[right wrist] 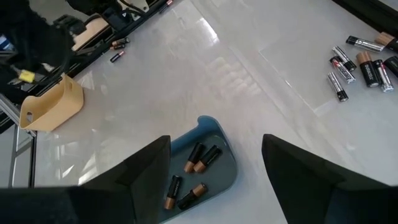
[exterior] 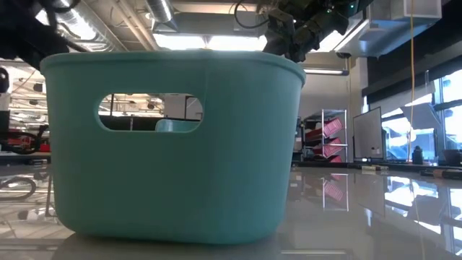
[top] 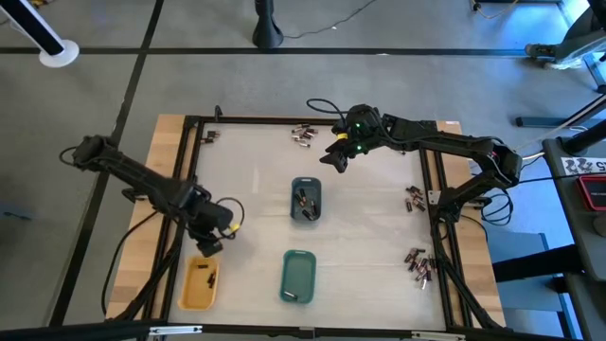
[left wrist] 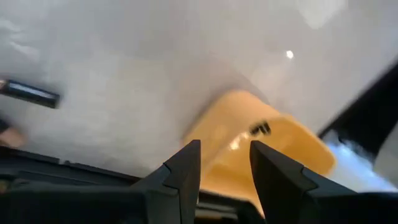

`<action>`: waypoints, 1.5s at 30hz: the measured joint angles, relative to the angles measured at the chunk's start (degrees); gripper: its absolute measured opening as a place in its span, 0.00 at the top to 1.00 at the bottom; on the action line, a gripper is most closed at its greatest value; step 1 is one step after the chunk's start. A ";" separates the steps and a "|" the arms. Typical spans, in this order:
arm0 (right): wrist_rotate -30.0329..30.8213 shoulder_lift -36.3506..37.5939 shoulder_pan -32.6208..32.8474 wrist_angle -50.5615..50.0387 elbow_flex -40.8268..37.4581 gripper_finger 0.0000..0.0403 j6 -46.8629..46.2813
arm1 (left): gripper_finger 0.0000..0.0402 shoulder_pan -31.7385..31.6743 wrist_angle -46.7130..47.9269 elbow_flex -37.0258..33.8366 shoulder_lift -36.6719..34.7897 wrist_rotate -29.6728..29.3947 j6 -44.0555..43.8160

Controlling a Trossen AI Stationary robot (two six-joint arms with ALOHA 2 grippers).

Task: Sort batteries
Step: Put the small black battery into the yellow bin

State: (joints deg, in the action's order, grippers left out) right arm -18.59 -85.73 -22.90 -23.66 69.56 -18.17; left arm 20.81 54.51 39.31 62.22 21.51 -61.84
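While our left gripper (top: 210, 244) hangs just above the near end of the yellow tray (top: 200, 282), its fingers (left wrist: 185, 171) stand partly apart with nothing between them, and a dark battery (left wrist: 260, 129) lies on the tray floor just ahead of the tips; we judge this the close of a drop into that tray. Our right gripper (top: 338, 159) is poised high with its jaws wide and empty, the grey-blue tray (right wrist: 205, 171) directly below and ahead of it holding several copper-ended batteries (right wrist: 194, 172). Loose batteries (right wrist: 364, 64) lie well off to one side of that gripper, and more lie in clusters (top: 418, 263) along the table edge beside the right arm's base. The green tray (top: 297, 276) lies between the two arms, well apart from both grippers. Next, we think, the left arm must lift clear of the yellow rim and go out for another cell. Open table spreads broadly ahead of the left gripper, while the black frame rail (top: 185, 180) runs close beside it, so any swing should go inward.
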 joint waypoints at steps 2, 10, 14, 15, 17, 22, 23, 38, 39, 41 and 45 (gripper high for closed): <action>0.00 0.00 0.00 0.02 0.00 0.37 -0.02 | 0.68 -1.78 1.07 0.00 0.02 -1.01 -2.75; -0.02 0.00 0.00 0.04 0.00 0.37 -0.02 | 0.68 -6.73 5.42 -2.78 0.03 -8.04 -17.25; -0.03 0.00 0.02 0.02 0.00 0.37 -0.02 | 0.68 -8.38 4.73 -5.98 0.08 -9.35 -19.20; -0.04 0.00 0.02 0.04 0.00 0.37 -0.01 | 0.68 -8.56 4.18 -6.43 0.36 -9.58 -19.85; -0.04 0.00 0.02 0.03 0.00 0.37 0.00 | 0.68 -8.60 3.46 -6.59 0.82 -10.51 -20.72; -0.04 0.00 0.02 0.22 0.00 0.37 0.38 | 0.68 -8.87 2.87 -6.62 2.68 -14.64 -24.43; -0.04 0.00 0.02 0.22 0.00 0.37 0.39 | 0.68 -9.03 1.52 -6.62 2.99 -15.79 -23.74; -0.09 0.00 0.02 3.27 0.00 0.37 0.65 | 0.68 -20.69 7.49 -2.01 7.21 -5.99 15.67; -0.07 0.00 0.02 3.23 0.00 0.37 0.65 | 0.68 -21.69 8.85 -1.92 8.28 -5.36 17.13; -0.09 0.00 0.02 3.14 0.00 0.37 0.62 | 0.68 -23.26 10.66 -1.92 10.83 -4.25 21.39; -0.09 0.00 0.02 2.99 0.00 0.37 0.47 | 0.69 -24.93 12.34 -1.88 17.78 -3.42 30.51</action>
State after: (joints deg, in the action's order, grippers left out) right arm -18.68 -85.73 -22.87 -20.67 69.56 -17.70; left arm -4.12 66.85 37.43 79.99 18.09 -31.34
